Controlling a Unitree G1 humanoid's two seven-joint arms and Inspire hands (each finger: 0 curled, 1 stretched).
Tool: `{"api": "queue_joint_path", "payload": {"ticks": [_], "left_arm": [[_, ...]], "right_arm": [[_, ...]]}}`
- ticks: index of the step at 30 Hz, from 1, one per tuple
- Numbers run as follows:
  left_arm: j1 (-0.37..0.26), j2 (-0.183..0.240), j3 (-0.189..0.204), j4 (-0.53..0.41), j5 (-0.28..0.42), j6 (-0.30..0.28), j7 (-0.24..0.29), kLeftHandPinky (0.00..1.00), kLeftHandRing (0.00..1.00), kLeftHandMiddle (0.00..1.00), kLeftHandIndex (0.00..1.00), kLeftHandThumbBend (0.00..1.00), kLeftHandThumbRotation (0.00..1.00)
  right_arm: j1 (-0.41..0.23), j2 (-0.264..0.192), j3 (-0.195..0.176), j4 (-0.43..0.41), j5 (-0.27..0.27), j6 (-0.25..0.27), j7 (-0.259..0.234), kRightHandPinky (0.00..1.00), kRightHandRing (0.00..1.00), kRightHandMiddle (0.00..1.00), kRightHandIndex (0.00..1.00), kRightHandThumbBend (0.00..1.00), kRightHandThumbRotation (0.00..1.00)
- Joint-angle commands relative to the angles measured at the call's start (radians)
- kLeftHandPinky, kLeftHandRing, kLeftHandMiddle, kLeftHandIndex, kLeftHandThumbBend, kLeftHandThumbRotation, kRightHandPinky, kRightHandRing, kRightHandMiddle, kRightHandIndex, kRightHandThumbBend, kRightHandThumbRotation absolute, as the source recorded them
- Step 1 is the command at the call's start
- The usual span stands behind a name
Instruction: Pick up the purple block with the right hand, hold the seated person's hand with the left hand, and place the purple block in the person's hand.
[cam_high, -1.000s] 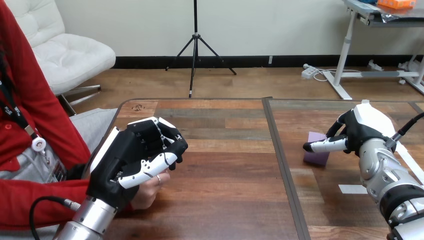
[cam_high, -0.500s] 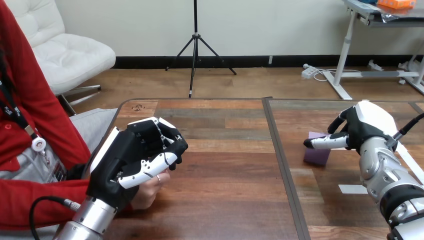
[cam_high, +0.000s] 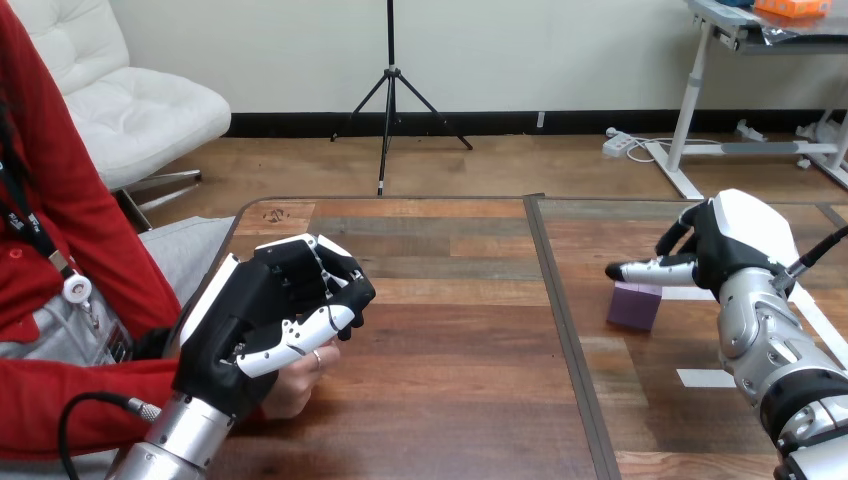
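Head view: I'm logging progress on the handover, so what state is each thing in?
Robot's left hand: shut, fingers and thumb curled round nothing.
Person's hand: not held, beneath the left hand at the table's left edge.
Small purple block: lying on the wooden table, not lifted.
Robot's right hand: open, just over the purple block; contact unclear.
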Motion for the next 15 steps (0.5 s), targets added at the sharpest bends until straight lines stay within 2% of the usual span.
{"api": "queue_joint_path", "payload": {"ticks": [1, 10, 14, 15], "left_arm": [[-0.049, 0.017, 0.000, -0.012, -0.005, -0.021, -0.001, 0.24, 0.36, 0.48, 0.44, 0.50, 0.20], [-0.051, 0.018, 0.000, -0.005, -0.008, -0.020, -0.006, 0.25, 0.36, 0.48, 0.44, 0.49, 0.20], [-0.052, 0.017, 0.001, 0.000, -0.009, -0.021, -0.011, 0.25, 0.36, 0.48, 0.44, 0.48, 0.19], [-0.053, 0.017, 0.001, 0.001, -0.009, -0.022, -0.011, 0.25, 0.36, 0.48, 0.44, 0.48, 0.19]], "right_arm": [[-0.078, -0.024, -0.012, -0.030, 0.008, -0.045, -0.052, 0.37, 0.48, 0.50, 0.50, 1.00, 0.45], [-0.081, -0.023, -0.025, -0.030, 0.021, -0.078, -0.081, 0.38, 0.47, 0.50, 0.52, 1.00, 0.50], [-0.087, -0.026, -0.021, -0.029, 0.020, -0.079, -0.053, 0.39, 0.49, 0.52, 0.55, 1.00, 0.53], [-0.090, -0.027, -0.019, -0.028, 0.018, -0.078, -0.042, 0.42, 0.53, 0.56, 0.59, 1.00, 0.55]]}}
